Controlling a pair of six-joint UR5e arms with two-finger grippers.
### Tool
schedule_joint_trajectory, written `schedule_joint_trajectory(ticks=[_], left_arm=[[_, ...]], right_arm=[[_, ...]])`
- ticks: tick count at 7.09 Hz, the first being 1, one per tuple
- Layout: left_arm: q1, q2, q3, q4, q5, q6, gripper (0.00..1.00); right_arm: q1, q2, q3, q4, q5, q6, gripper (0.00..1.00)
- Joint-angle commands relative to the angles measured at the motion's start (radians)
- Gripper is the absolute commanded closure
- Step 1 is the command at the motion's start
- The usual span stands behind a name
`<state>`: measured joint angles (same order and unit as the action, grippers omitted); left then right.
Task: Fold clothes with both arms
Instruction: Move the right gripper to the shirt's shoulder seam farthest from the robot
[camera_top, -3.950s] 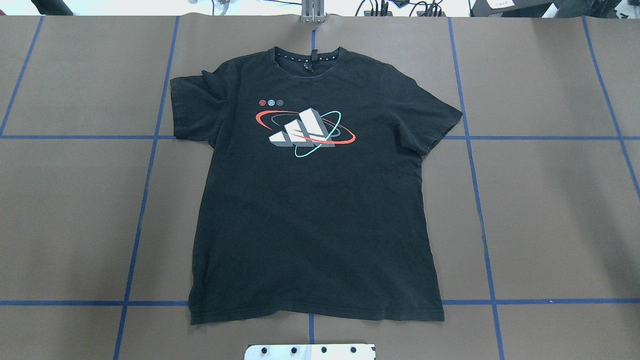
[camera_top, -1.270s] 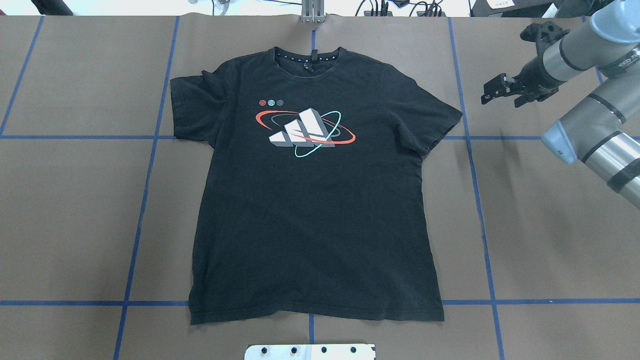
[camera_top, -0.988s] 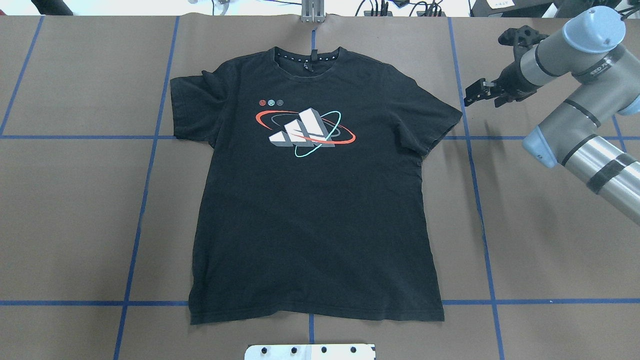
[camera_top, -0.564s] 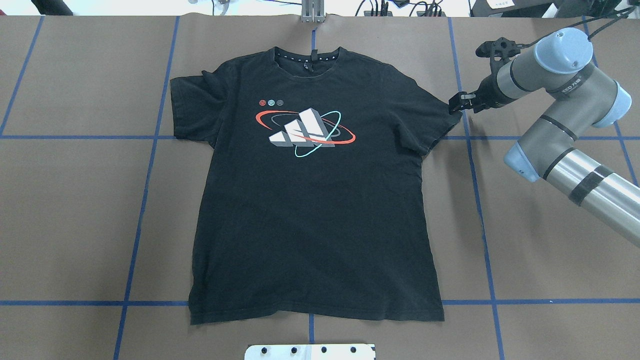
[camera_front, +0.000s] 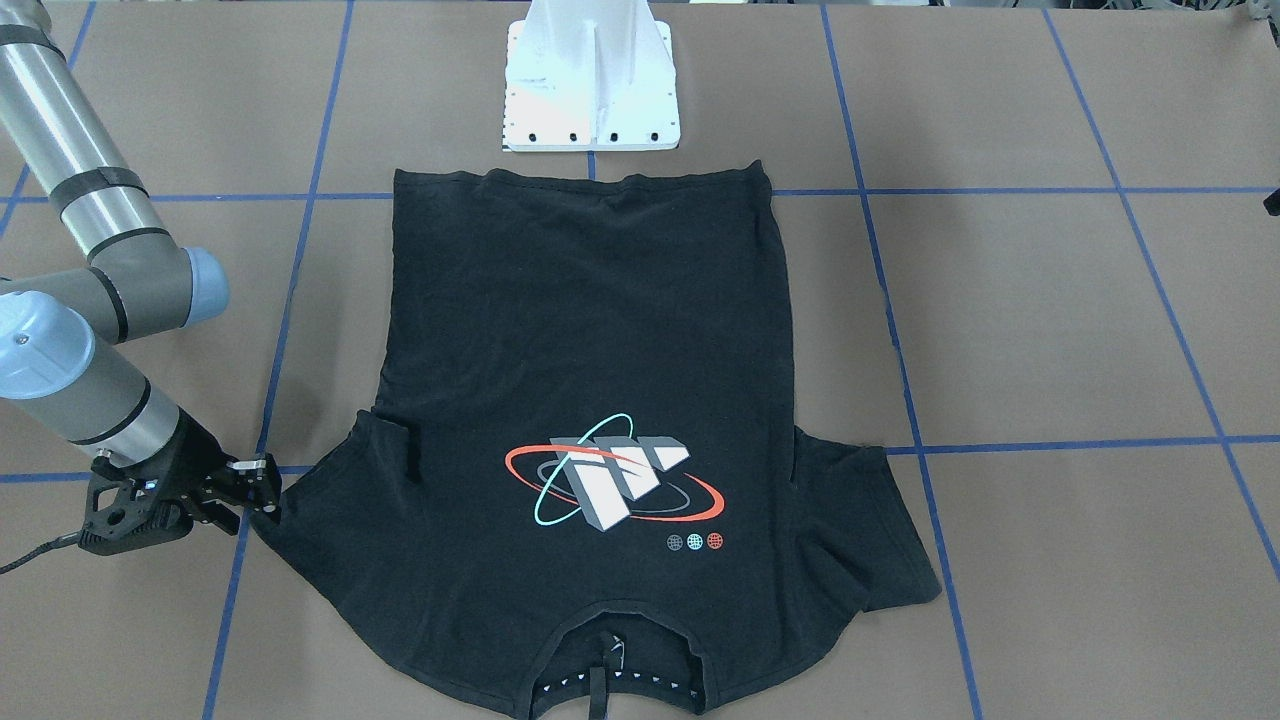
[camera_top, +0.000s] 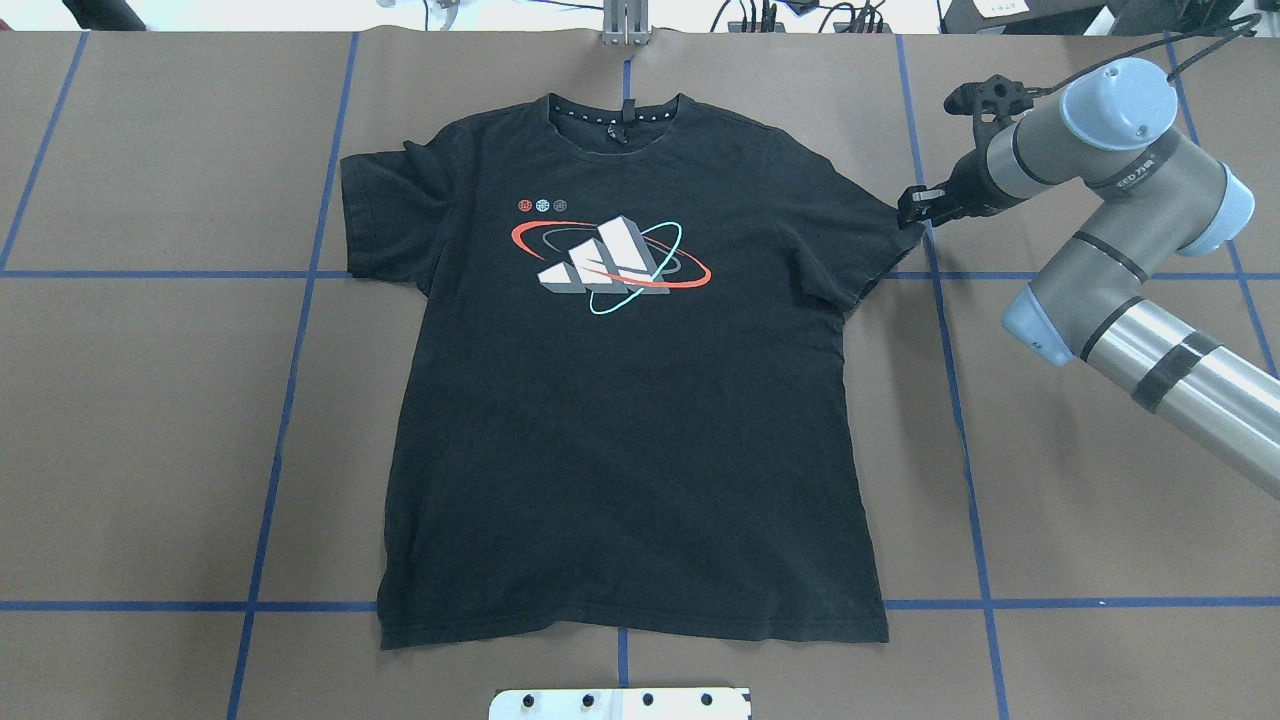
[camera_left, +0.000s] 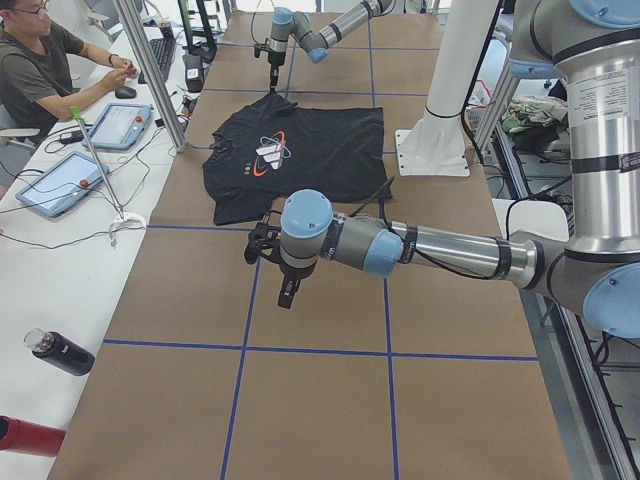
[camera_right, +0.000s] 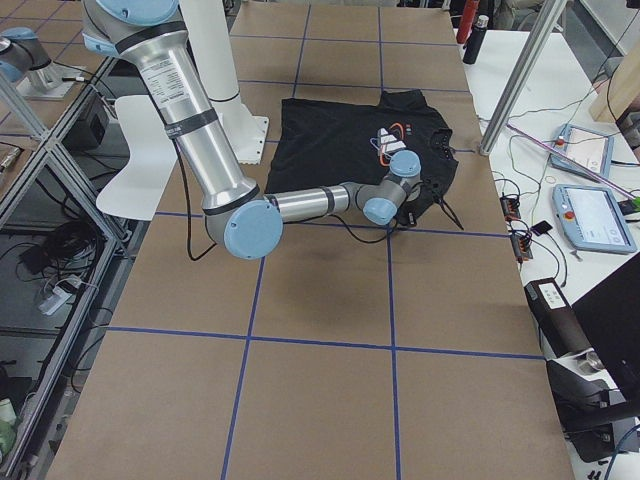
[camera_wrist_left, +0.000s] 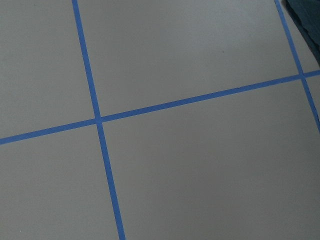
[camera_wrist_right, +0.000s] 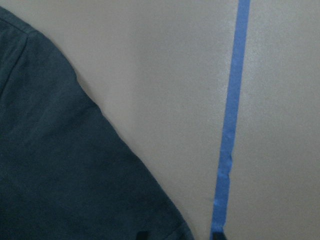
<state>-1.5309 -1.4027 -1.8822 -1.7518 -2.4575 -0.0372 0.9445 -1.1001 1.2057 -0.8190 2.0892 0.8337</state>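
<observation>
The black T-shirt (camera_top: 630, 400) lies flat and face up on the brown table, collar at the far edge, print (camera_top: 610, 262) on the chest. My right gripper (camera_top: 912, 208) sits low at the tip of the shirt's right sleeve (camera_front: 300, 520). In the right wrist view its two fingertips (camera_wrist_right: 216, 235) stand apart at the sleeve's hem (camera_wrist_right: 165, 220), so it is open. In the front-facing view the right gripper (camera_front: 262, 487) touches the sleeve's corner. My left gripper (camera_left: 287, 297) hangs over bare table beside the shirt; whether it is open or shut I cannot tell.
Blue tape lines (camera_top: 950, 400) grid the table. The white pedestal base (camera_front: 592, 80) stands by the shirt's hem. A person (camera_left: 40, 60) sits at a side bench with tablets (camera_left: 60, 185); a dark bottle (camera_left: 60, 352) stands there too.
The right arm came in from the right and swept left and down to the right sleeve's tip; over the last half second it barely moved. The shirt has not moved.
</observation>
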Motion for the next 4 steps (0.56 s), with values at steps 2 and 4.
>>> schedule_joint_trajectory(ticks=[2, 4], left_arm=[[0.0, 0.001, 0.0, 0.0, 0.0, 0.002, 0.0], [0.0, 0.001, 0.0, 0.0, 0.0, 0.002, 0.0]], right_arm=[[-0.001, -0.003, -0.003, 0.0, -0.001, -0.002, 0.47], [-0.004, -0.004, -0.005, -0.002, -0.003, -0.002, 0.61]])
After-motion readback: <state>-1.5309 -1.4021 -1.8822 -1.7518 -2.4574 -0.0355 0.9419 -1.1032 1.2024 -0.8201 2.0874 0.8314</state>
